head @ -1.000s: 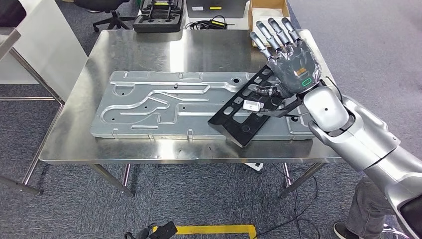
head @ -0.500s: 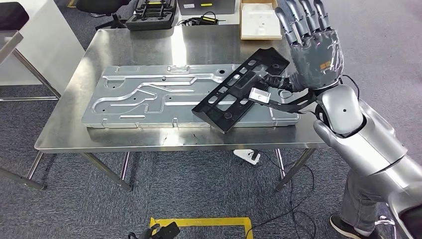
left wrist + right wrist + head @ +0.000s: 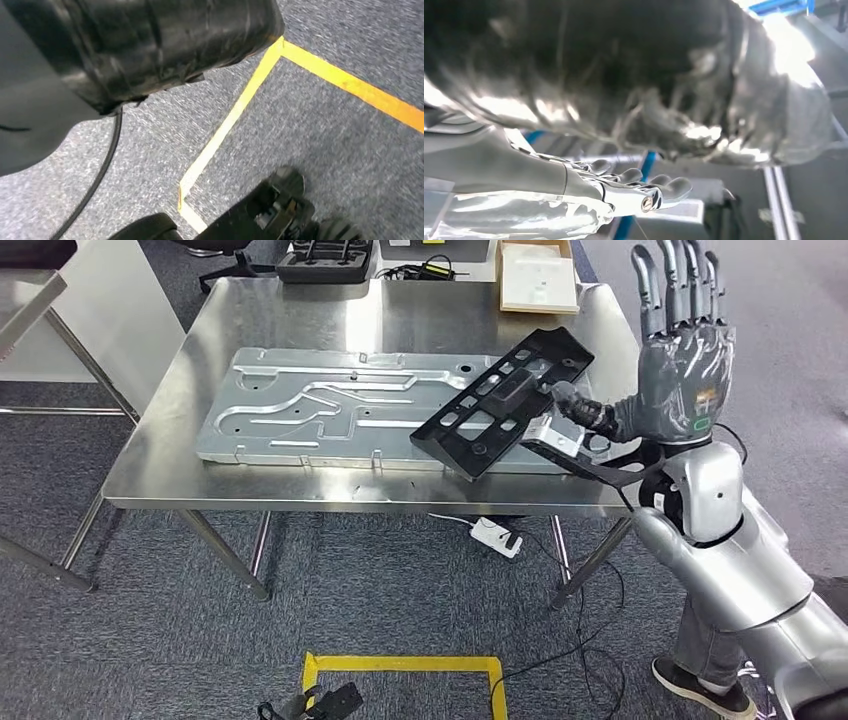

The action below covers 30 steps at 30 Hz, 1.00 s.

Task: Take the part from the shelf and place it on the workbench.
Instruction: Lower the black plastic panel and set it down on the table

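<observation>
Nearly done: the robot's right hand (image 3: 680,370) has let go of the black slotted part (image 3: 503,402), fingers spread upward. That part rests tilted on a large grey metal panel (image 3: 320,415) lying on the steel bench (image 3: 250,495). Moving the hand away remains.

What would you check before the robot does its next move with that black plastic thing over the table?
1. Grip: right hand has let go of the black slotted plastic part at its right end, fingers spread upward.
2. Part resting on the workbench: not ok; it is tilted, lower end on the large silver stamped metal panel.
3. Panel lies flat on the steel workbench: ok.
4. Black camera bracket on the right wrist beside the part could snag: cannot tell.
5. Left hand: ok; clear of the table.
</observation>
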Motion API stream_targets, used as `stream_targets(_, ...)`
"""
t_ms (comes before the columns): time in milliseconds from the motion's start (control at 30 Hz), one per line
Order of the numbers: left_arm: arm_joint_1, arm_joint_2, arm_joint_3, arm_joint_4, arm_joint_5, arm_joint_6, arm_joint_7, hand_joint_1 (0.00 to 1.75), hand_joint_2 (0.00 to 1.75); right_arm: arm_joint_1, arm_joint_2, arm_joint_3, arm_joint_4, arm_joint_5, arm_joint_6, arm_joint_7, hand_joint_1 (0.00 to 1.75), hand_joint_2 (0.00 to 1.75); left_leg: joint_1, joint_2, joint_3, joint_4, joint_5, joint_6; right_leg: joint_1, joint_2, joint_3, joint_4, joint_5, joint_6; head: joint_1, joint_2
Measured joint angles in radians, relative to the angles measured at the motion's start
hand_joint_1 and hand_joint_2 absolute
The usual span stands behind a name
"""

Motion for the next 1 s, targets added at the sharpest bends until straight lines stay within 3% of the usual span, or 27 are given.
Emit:
stream_targets(67, 0.014, 0.007, 0.000, 0.000, 0.006, 0.003, -0.024, 0.00, 0.00, 0.036, 0.003, -0.022, -0.021, -0.075, 0.002, -0.007, 0.00, 0.00, 0.001, 0.000, -0.026, 0.009, 0.015, -0.007, -0.006, 0.000, 0.069, -0.062, 0.055, 0.004, 0.000, 0.000)
stream_targets(100, 0.019, 0.010, 0.000, 0.000, 0.009, 0.005, -0.031, 0.00, 0.00, 0.049, 0.005, -0.032, -0.032, -0.112, 0.005, -0.009, 0.00, 0.00, 0.001, 0.000, -0.039, 0.016, 0.020, -0.011, -0.008, 0.000, 0.117, -0.127, 0.064, 0.005, 0.000, 0.000)
stream_targets(167, 0.025, 0.016, 0.000, 0.000, 0.012, 0.007, -0.036, 0.00, 0.00, 0.070, 0.009, -0.050, -0.052, -0.150, 0.009, -0.010, 0.00, 0.00, -0.002, -0.001, -0.058, 0.030, 0.031, -0.022, -0.005, 0.002, 0.185, -0.234, 0.049, -0.001, 0.000, 0.000)
stream_targets(233, 0.027, 0.020, 0.000, 0.000, 0.014, 0.009, -0.037, 0.00, 0.00, 0.085, 0.014, -0.063, -0.066, -0.164, 0.010, -0.014, 0.00, 0.00, -0.003, -0.003, -0.065, 0.031, 0.047, -0.033, 0.000, 0.002, 0.192, -0.263, 0.038, -0.015, -0.002, 0.000)
stream_targets(300, 0.030, 0.024, 0.000, 0.001, 0.016, 0.011, -0.037, 0.00, 0.00, 0.102, 0.018, -0.070, -0.075, -0.197, 0.008, -0.021, 0.00, 0.00, -0.002, -0.004, -0.077, 0.034, 0.045, -0.044, -0.002, -0.002, 0.176, -0.262, 0.056, -0.030, -0.001, 0.000)
stream_targets(333, 0.033, 0.025, 0.000, 0.001, 0.018, 0.014, -0.037, 0.00, 0.00, 0.117, 0.021, -0.075, -0.083, -0.228, 0.003, -0.028, 0.00, 0.00, -0.001, -0.004, -0.087, 0.052, 0.019, -0.050, -0.005, -0.004, 0.165, -0.264, 0.067, -0.038, -0.002, 0.000)
stream_targets(367, 0.035, 0.026, 0.000, 0.001, 0.022, 0.018, -0.037, 0.00, 0.00, 0.139, 0.025, -0.083, -0.095, -0.268, -0.007, -0.036, 0.00, 0.00, 0.002, -0.004, -0.101, 0.089, -0.026, -0.054, -0.006, -0.006, 0.153, -0.265, 0.079, -0.044, -0.002, 0.000)
stream_targets(433, 0.041, 0.027, 0.000, 0.001, 0.029, 0.028, -0.039, 0.00, 0.00, 0.204, 0.033, -0.110, -0.125, -0.355, -0.041, -0.063, 0.00, 0.00, 0.005, -0.003, -0.129, 0.209, -0.130, -0.062, -0.005, -0.009, 0.126, -0.264, 0.101, -0.050, -0.004, 0.000)
stream_targets(467, 0.044, 0.027, 0.000, 0.001, 0.033, 0.032, -0.041, 0.00, 0.00, 0.243, 0.039, -0.125, -0.139, -0.393, -0.059, -0.079, 0.00, 0.00, 0.005, -0.003, -0.137, 0.273, -0.161, -0.065, -0.004, -0.012, 0.112, -0.263, 0.112, -0.050, -0.004, 0.000)
stream_targets(500, 0.046, 0.028, 0.000, 0.001, 0.036, 0.036, -0.043, 0.00, 0.00, 0.283, 0.046, -0.140, -0.151, -0.425, -0.072, -0.096, 0.00, 0.00, 0.006, -0.003, -0.134, 0.316, -0.166, -0.065, -0.003, -0.013, 0.097, -0.262, 0.122, -0.050, -0.004, 0.000)
stream_targets(533, 0.049, 0.028, 0.000, 0.001, 0.039, 0.040, -0.045, 0.00, 0.00, 0.321, 0.053, -0.153, -0.162, -0.455, -0.080, -0.116, 0.00, 0.00, 0.006, -0.003, -0.118, 0.330, -0.152, -0.064, -0.002, -0.014, 0.081, -0.261, 0.133, -0.050, -0.004, 0.000)
stream_targets(567, 0.051, 0.028, 0.000, 0.001, 0.041, 0.043, -0.046, 0.00, 0.00, 0.359, 0.062, -0.166, -0.171, -0.484, -0.083, -0.139, 0.00, 0.00, 0.005, -0.003, -0.086, 0.309, -0.126, -0.060, 0.000, -0.014, 0.066, -0.260, 0.144, -0.049, -0.004, 0.000)
stream_targets(600, 0.052, 0.029, 0.000, 0.001, 0.043, 0.047, -0.048, 0.00, 0.00, 0.395, 0.071, -0.179, -0.180, -0.511, -0.084, -0.166, 0.00, 0.00, 0.005, -0.004, -0.037, 0.257, -0.105, -0.055, 0.001, -0.014, 0.054, -0.259, 0.154, -0.047, -0.004, 0.000)
stream_targets(633, 0.053, 0.031, 0.001, 0.001, 0.045, 0.051, -0.050, 0.00, 0.00, 0.434, 0.081, -0.192, -0.189, -0.535, -0.084, -0.192, 0.00, 0.00, 0.002, -0.005, 0.025, 0.181, -0.102, -0.049, 0.003, -0.014, 0.044, -0.259, 0.164, -0.044, -0.004, 0.000)
stream_targets(700, 0.053, 0.033, 0.002, 0.001, 0.051, 0.060, -0.052, 0.00, 0.00, 0.513, 0.111, -0.224, -0.207, -0.568, -0.085, -0.251, 0.00, 0.00, -0.003, -0.007, 0.120, 0.047, -0.127, -0.037, 0.005, -0.015, 0.038, -0.261, 0.182, -0.036, -0.003, 0.000)
stream_targets(733, 0.054, 0.034, 0.002, 0.001, 0.054, 0.063, -0.053, 0.00, 0.00, 0.551, 0.131, -0.240, -0.214, -0.580, -0.085, -0.278, 0.00, 0.00, -0.006, -0.007, 0.140, 0.011, -0.137, -0.033, 0.005, -0.016, 0.038, -0.266, 0.191, -0.030, -0.003, 0.000)
stream_targets(800, 0.059, 0.035, 0.003, 0.001, 0.058, 0.066, -0.053, 0.00, 0.00, 0.616, 0.170, -0.274, -0.220, -0.597, -0.085, -0.319, 0.00, 0.00, -0.006, -0.004, 0.132, -0.004, -0.121, -0.020, 0.003, -0.014, 0.036, -0.273, 0.205, -0.018, -0.003, 0.000)
stream_targets(833, 0.061, 0.035, 0.003, 0.001, 0.059, 0.067, -0.052, 0.00, 0.00, 0.644, 0.187, -0.290, -0.221, -0.601, -0.085, -0.330, 0.00, 0.00, -0.004, -0.002, 0.126, -0.009, -0.108, -0.013, 0.002, -0.011, 0.031, -0.266, 0.190, -0.013, -0.003, 0.000)
stream_targets(867, 0.063, 0.036, 0.003, 0.001, 0.059, 0.068, -0.052, 0.00, 0.00, 0.669, 0.201, -0.307, -0.222, -0.603, -0.085, -0.337, 0.00, 0.00, -0.002, 0.000, 0.116, -0.014, -0.093, -0.005, 0.002, -0.009, 0.022, -0.243, 0.156, -0.010, -0.001, 0.000)
stream_targets(933, 0.065, 0.037, 0.003, 0.001, 0.060, 0.070, -0.051, 0.00, 0.00, 0.707, 0.235, -0.345, -0.221, -0.614, -0.085, -0.346, 0.00, 0.00, -0.004, 0.001, 0.089, -0.015, -0.067, 0.007, 0.001, -0.006, -0.001, -0.144, 0.045, -0.007, 0.002, 0.000)
stream_targets(967, 0.066, 0.037, 0.004, 0.001, 0.061, 0.072, -0.051, 0.00, 0.00, 0.723, 0.256, -0.363, -0.220, -0.626, -0.084, -0.348, 0.00, 0.00, -0.005, 0.002, 0.071, -0.014, -0.055, 0.009, 0.001, -0.006, -0.006, -0.086, 0.004, -0.006, 0.003, 0.000)
stream_targets(1000, 0.067, 0.037, 0.004, 0.001, 0.063, 0.074, -0.050, 0.00, 0.00, 0.740, 0.277, -0.379, -0.218, -0.640, -0.084, -0.349, 0.00, 0.00, -0.007, 0.002, 0.053, -0.012, -0.042, 0.011, 0.001, -0.006, -0.003, -0.041, -0.013, -0.006, 0.003, 0.000)
